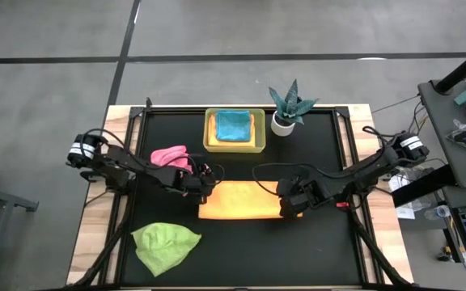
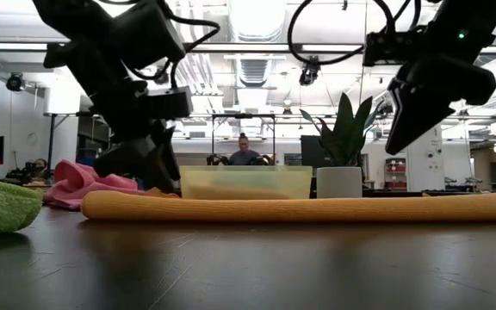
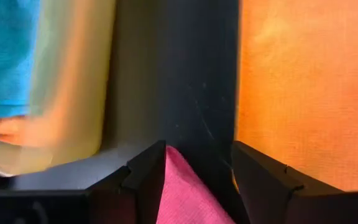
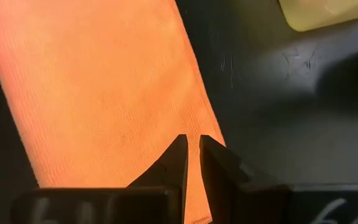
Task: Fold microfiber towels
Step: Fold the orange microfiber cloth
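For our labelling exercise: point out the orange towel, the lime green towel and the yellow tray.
orange towel (image 1: pixel 241 200), high view, middle of its flat top.
lime green towel (image 1: pixel 166 246), high view, centre of the crumpled heap.
yellow tray (image 1: pixel 210 129), high view, bare left rim.

grey concrete floor (image 1: pixel 217 32) with dark seams surrounds the wood-edged table (image 1: pixel 87 242). a grey desk (image 1: pixel 459 105) cluttered with cables stands at one side. beyond the table, ceiling light strips (image 2: pixel 257 47) glow over an open workshop where a seated person (image 2: pixel 244 151) faces a far desk.
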